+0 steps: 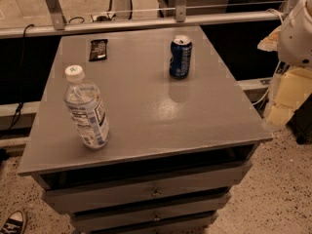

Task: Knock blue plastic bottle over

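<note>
blue plastic bottle (pixel 87 112) upright front-L | pincer (pixel 284 104) far R, well apart | state unclear

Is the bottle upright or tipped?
Upright: bottle stands base-down on table, cap up. Gripper at right edge, apart from it.

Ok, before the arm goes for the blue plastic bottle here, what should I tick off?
1. Blue plastic bottle upright, capped, front left of table: ok.
2. Soda can stands apart from the bottle: ok.
3. Dark packet lies at back left, away from it: ok.
4. Claw placement: it is in view at the right edge, well apart from the bottle.
</note>
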